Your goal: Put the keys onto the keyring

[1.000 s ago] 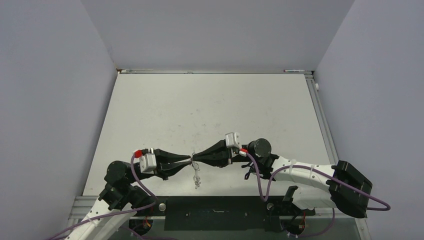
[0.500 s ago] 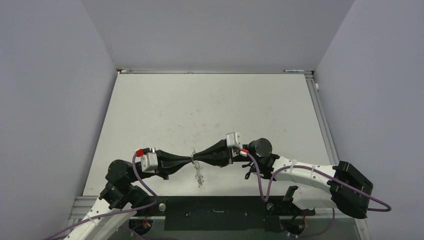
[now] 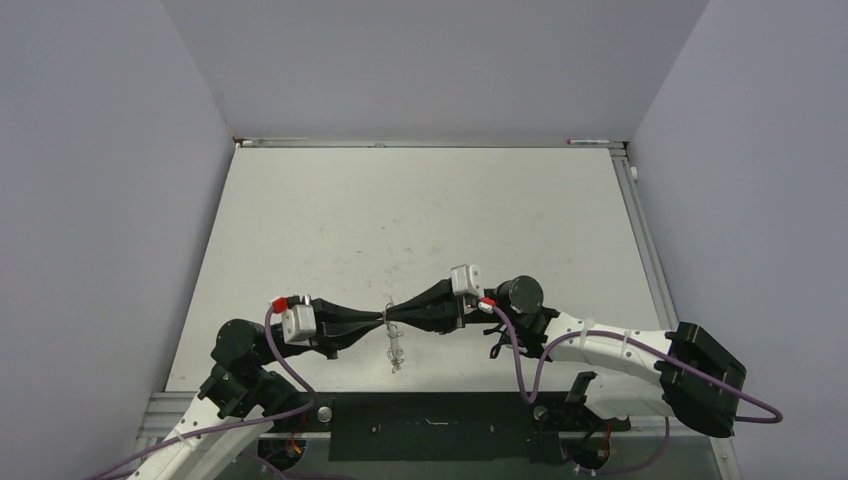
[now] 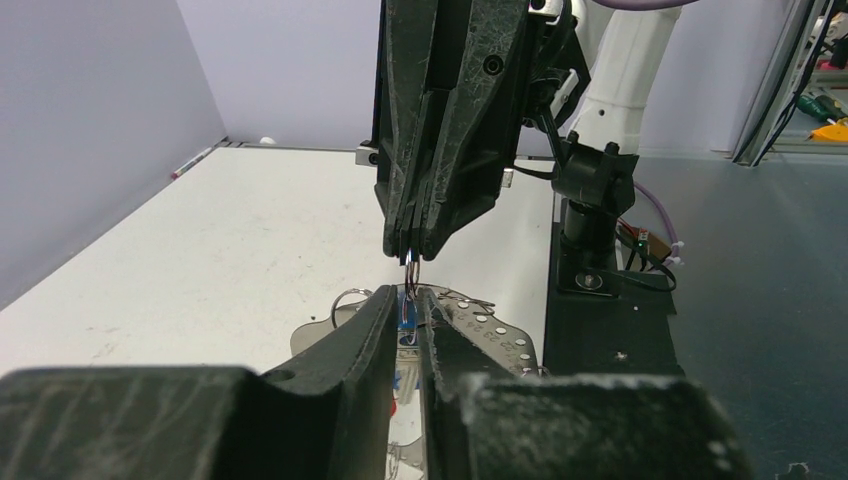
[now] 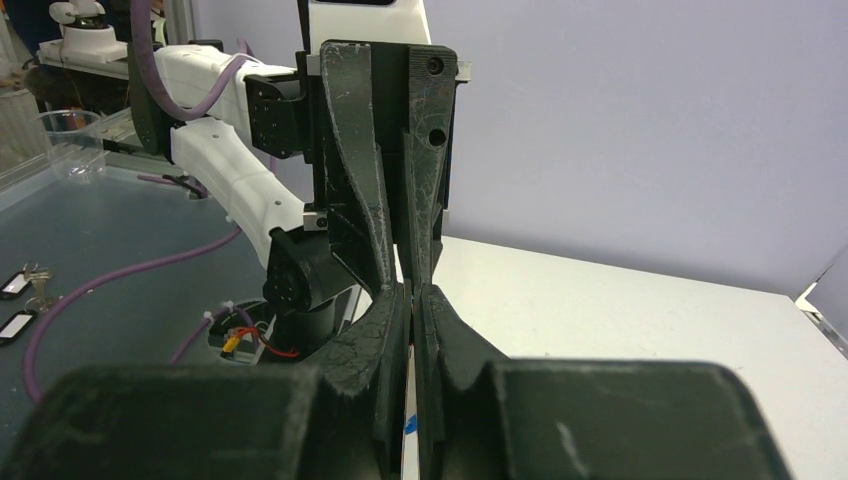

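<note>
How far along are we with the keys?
Midway. Both claws are shut tip to tip: the left claw pinches the thin wire of the ring; the right claw grips the keyring by its wire. Left: threading. Blue and red pieces already hang in the bunch below the claws.

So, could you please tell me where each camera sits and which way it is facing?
Top external: above and behind the arms, looking down on the table; both bases at the bottom edge, left gripper and right gripper tip to tip, pinching the dangling keyring.
Left wrist: on the left arm, looking along its own fingers at the right gripper and that arm's base.
Right wrist: on the right arm, facing back along its own fingers at the left gripper.
Shared: the wrist views face each other; each shows both grippers.
</note>
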Robot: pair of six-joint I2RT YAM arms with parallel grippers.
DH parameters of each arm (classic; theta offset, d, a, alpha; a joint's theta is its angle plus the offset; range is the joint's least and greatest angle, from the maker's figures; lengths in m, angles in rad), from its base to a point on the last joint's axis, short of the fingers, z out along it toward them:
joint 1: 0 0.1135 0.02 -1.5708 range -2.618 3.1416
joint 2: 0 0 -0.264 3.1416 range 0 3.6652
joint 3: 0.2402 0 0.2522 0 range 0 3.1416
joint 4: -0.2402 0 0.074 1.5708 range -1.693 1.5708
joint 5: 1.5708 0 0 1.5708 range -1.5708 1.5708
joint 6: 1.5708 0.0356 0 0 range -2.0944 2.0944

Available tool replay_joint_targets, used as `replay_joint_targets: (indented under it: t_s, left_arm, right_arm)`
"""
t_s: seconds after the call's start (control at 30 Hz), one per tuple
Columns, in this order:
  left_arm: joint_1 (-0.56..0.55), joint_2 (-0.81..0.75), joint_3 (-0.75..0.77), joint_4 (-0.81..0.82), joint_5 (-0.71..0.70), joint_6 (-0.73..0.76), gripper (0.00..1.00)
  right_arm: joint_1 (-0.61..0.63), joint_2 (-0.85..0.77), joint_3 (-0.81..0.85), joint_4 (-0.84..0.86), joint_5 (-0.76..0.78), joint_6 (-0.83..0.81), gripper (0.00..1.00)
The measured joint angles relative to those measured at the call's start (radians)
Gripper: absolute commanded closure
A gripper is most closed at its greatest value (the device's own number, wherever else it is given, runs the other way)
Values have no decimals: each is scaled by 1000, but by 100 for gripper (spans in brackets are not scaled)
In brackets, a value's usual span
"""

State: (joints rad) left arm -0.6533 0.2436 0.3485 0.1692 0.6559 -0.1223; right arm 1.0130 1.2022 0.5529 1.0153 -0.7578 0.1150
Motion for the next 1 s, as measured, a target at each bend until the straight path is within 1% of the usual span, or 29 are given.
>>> replay_joint_targets:
  t_s: [0.17,0.37,0.47,0.8,0.9,1.0]
  left_arm:
    - [0,3,0,0,0,0,84]
    - [0,6,0,0,0,0,79]
    - [0,7,0,0,1,-2,78]
    - [0,14,0,0,5,-4,80]
    - [0,14,0,0,6,-4,85]
    - [0,14,0,0,8,-4,86]
  right_arm:
    - [0,-1,3,0,-1,0,95]
    - [0,-21,3,1,0,0,95]
    - [0,-23,4,2,2,0,95]
    - [0,-23,5,10,1,3,95]
    - [0,-21,5,29,0,11,95]
    - [0,-13,7,53,-3,27,95]
